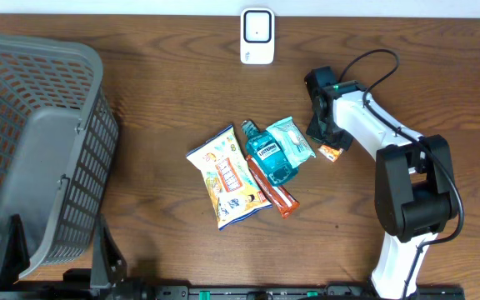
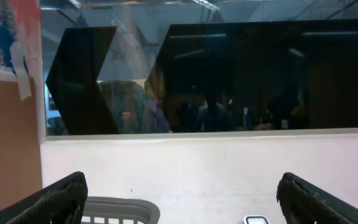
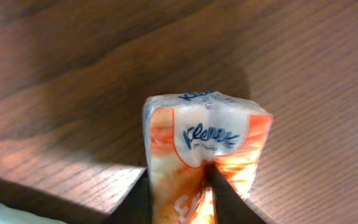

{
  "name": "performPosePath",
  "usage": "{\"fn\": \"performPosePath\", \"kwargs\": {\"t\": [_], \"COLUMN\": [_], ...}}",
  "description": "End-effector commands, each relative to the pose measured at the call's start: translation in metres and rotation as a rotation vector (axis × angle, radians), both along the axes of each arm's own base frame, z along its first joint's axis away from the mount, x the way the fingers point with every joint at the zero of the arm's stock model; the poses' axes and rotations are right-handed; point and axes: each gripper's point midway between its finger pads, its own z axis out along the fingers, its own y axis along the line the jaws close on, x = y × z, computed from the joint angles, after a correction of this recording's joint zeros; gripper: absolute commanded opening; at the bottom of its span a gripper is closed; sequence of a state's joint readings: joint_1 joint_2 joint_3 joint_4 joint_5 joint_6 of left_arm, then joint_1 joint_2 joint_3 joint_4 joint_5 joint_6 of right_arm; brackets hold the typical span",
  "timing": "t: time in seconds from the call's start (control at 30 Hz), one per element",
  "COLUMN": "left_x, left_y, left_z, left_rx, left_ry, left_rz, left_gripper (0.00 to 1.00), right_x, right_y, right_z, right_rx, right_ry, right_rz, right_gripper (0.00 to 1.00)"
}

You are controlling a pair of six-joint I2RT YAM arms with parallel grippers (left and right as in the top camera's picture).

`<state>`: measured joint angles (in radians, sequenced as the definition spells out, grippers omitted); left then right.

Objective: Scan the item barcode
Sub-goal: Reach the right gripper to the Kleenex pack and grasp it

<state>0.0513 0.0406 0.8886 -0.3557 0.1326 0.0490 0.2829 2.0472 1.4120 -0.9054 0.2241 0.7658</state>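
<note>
Kleenex pack pinched right of the pile

A grey basket (image 1: pixel 48 150) sat far left, and the left gripper (image 2: pixel 180 194) gaped wide, holding nothing. The scanner (image 1: pixel 257 36) lay at the far edge above the snack bag (image 1: pixel 227 177), mouthwash bottle (image 1: pixel 269 157) and teal pouch (image 1: pixel 293 138). Just right of the pouch, the right gripper (image 3: pixel 180 200) clamped the orange Kleenex pack (image 3: pixel 207 134).

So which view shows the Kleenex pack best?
Right wrist: the Kleenex pack fills the lower middle of the frame, logo readable, pinched in the right tool. Overhead shows only a small orange corner of it; left wrist shows none.
</note>
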Motion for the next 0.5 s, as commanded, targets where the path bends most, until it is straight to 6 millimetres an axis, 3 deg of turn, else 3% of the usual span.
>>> {"fn": "performPosePath", "kwargs": {"t": [0.0,0.27,0.47], "left_x": [-0.004,-0.018,-0.025], "left_y": [0.005,0.038,0.041], "left_z": [0.004,0.022,0.033], "left_rx": [-0.007,-0.085,-0.1], "left_ry": [-0.023,-0.117,-0.173], "left_rz": [0.039,0.224,0.24], "left_gripper": [0.98,0.98,0.98], "right_x": [-0.005,-0.03,-0.042], "right_y": [0.005,0.001,-0.009], "right_z": [-0.01,-0.007,0.009], "right_rx": [0.016,0.047,0.103], "right_ry": [0.033,0.128,0.212], "right_rz": [-0.017,-0.159,-0.244], "right_gripper": [0.04,0.01,0.01]}}
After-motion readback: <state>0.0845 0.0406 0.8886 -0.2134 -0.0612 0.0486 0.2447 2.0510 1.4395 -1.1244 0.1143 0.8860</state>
